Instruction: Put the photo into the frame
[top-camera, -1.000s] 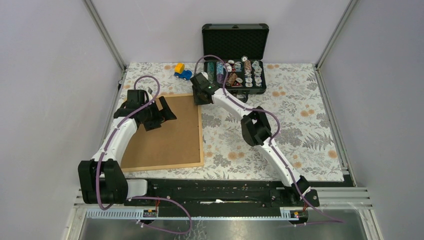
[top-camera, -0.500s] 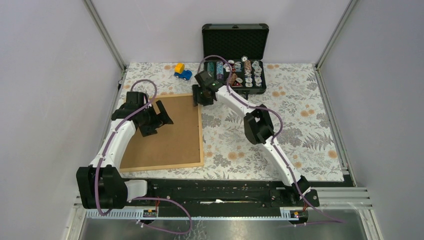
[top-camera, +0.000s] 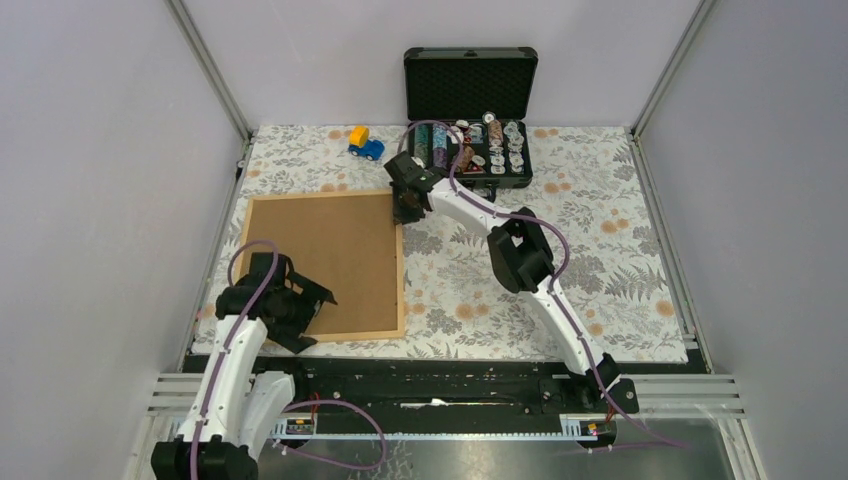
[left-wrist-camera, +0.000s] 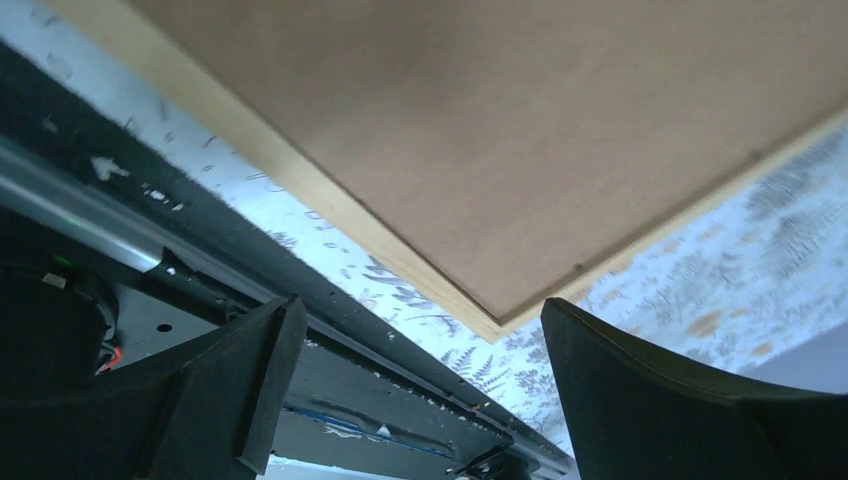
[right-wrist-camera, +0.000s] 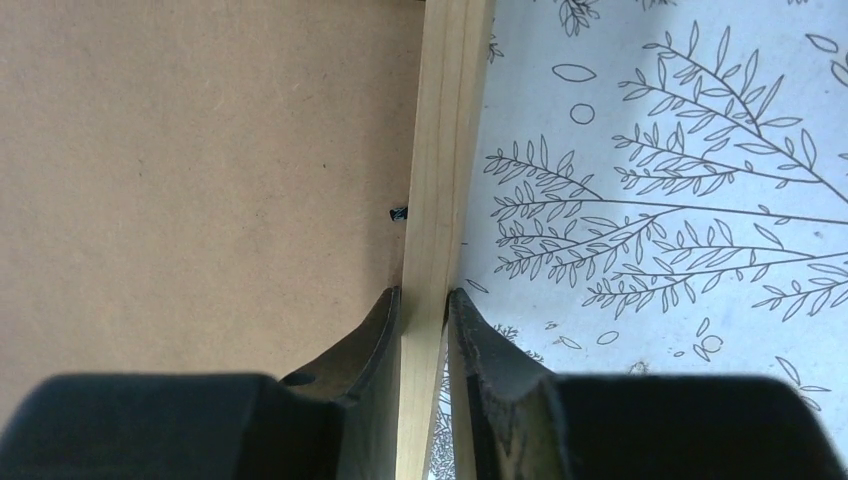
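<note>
The right claw (right-wrist-camera: 425, 297) pinches the frame (right-wrist-camera: 447, 150) on its right rail, at the far corner; the left claw (left-wrist-camera: 415, 305) gapes empty over the frame's near edge.

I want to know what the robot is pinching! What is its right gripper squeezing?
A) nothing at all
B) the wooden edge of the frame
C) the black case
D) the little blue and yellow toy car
B: in the right wrist view, the right gripper has one finger on each side of the light wooden rail of the frame, pressed against it.
</note>
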